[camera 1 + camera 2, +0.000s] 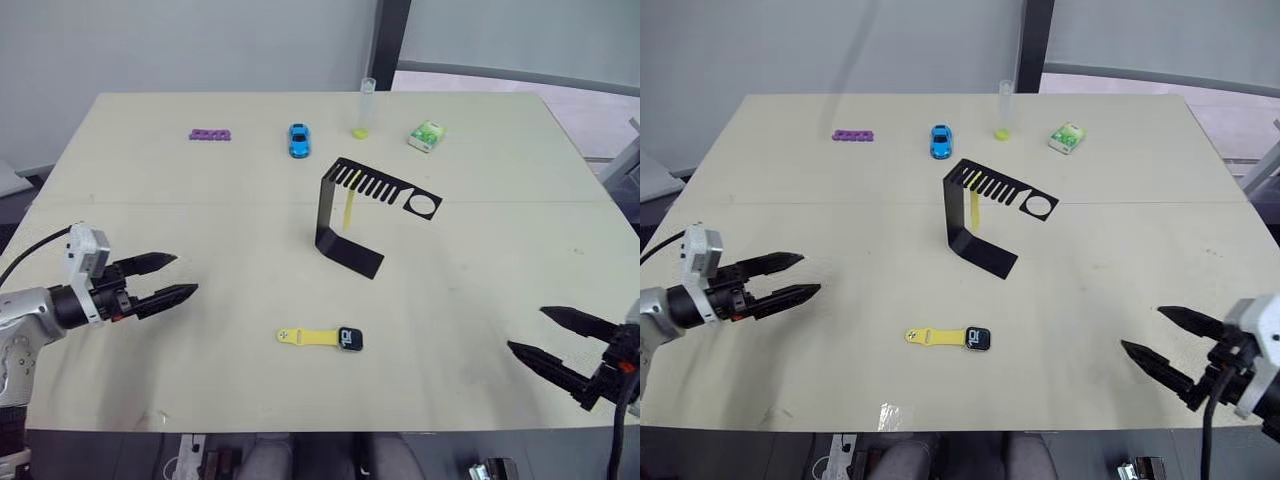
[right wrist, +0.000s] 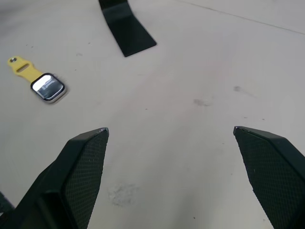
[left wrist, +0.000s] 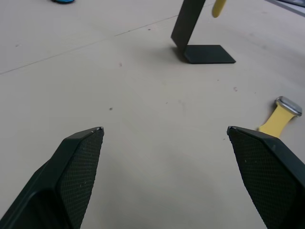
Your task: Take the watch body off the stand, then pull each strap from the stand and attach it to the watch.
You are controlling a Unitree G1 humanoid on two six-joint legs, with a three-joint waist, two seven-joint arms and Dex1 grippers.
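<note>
Left eye view: the watch body (image 1: 350,338) lies flat on the table (image 1: 150,180) in front of the stand (image 1: 350,215), one yellow strap (image 1: 306,337) attached, its long axis running toward the robot's left. The second strap (image 1: 347,211) hangs vertically from the stand's slotted arm. The left gripper (image 1: 180,278) and right gripper (image 1: 527,336) hover well apart from the watch, fingers spread, empty.

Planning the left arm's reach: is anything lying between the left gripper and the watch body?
No. In the left eye view, only bare table lies between the left gripper and the watch body, whose attached yellow strap points toward that gripper.

black stand (image 1: 345,215), yellow strap (image 1: 311,338), dark watch body (image 1: 351,339), blue toy car (image 1: 299,140), purple block (image 1: 210,134)
</note>
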